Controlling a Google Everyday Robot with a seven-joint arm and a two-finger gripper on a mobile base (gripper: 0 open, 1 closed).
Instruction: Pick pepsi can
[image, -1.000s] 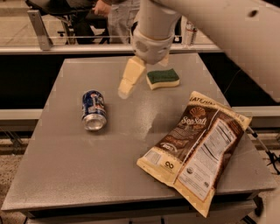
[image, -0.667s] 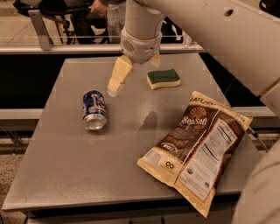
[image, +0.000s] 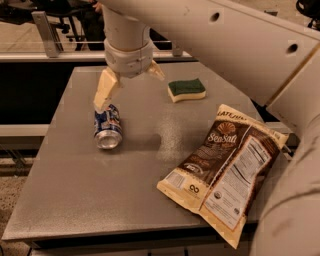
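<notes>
The gripper (image: 130, 90) hangs in the upper left part of the frame, just below the thick white wrist of the arm (image: 225, 40) that sweeps in from the upper right. Its two cream-coloured fingers (image: 106, 89) stand spread apart, with nothing between them. One finger slants down and to the left; the other points to the right and shows only as a short tip.

The pepsi can (image: 107, 128) lies on its side on the grey surface (image: 75, 195), left of centre in the frame. Its blue body runs up and down the picture, and one shiny silver end faces the lower edge. The tip of the gripper's left-slanting finger overlaps the can's upper end in the picture. Whether it touches the can or only hovers above it cannot be told.

A sponge (image: 186, 90), green on top and yellow below, lies flat near the upper middle of the surface, to the right of the gripper and well apart from the can. A large brown and cream chip bag (image: 225, 170) marked "Sea Salt" lies flat in the lower right. It reaches to the surface's right edge, and its lower corner sticks out past the front edge. A metal railing (image: 45, 32) runs along the upper left, behind the surface.
</notes>
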